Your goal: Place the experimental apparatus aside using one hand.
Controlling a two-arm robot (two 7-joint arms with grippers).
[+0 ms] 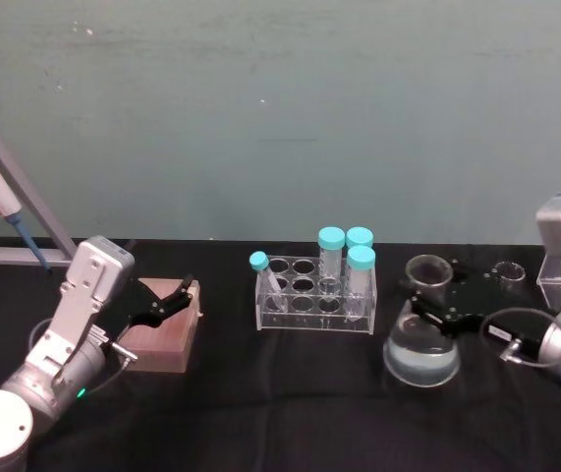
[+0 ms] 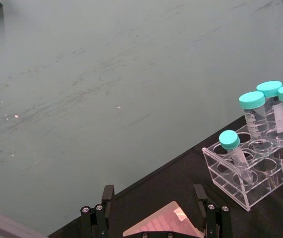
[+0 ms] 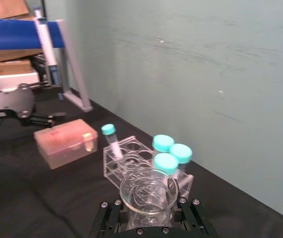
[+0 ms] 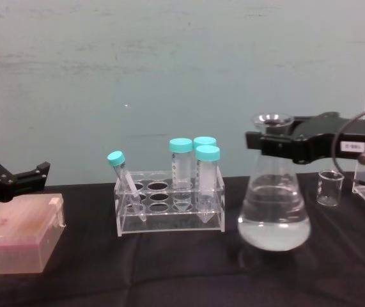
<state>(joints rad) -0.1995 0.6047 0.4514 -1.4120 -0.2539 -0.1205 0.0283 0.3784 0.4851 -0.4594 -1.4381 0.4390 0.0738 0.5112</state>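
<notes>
Right claw point(image 4: 273, 142): black two-finger claw on a silver cylindrical wrist, reaching in from the robot's right. Its fingers are closed around the neck of the clear conical flask with clear liquid point(image 4: 273, 217), just under the flared lip. In the right wrist view the claw point(image 3: 148, 210) sits at the flask mouth point(image 3: 148, 191) with 1 finger on each side.

Flask stands upright, long axis vertical, claw axis level and crossing it at the neck. Whether its base rests on the black cloth table point(image 1: 290, 393) or is just clear of it cannot be told. It is the rightmost large vessel in the row.

Outward, toward the robot's left: a clear acrylic tube rack point(image 4: 169, 208) holding 3 upright teal-capped tubes and 1 leaning one, near the flask but apart. To the flask's right and farther back, a small clear glass beaker point(image 4: 330, 188).

Judgement: free ground for setting aside lies on the right; the rack blocks any move left.

Left claw point(image 1: 169, 298): all-black, fingers spread, holding nothing, hovering over a pink rectangular box point(image 4: 19, 233), well apart from the flask. Right arm is clearly the nearer.
</notes>
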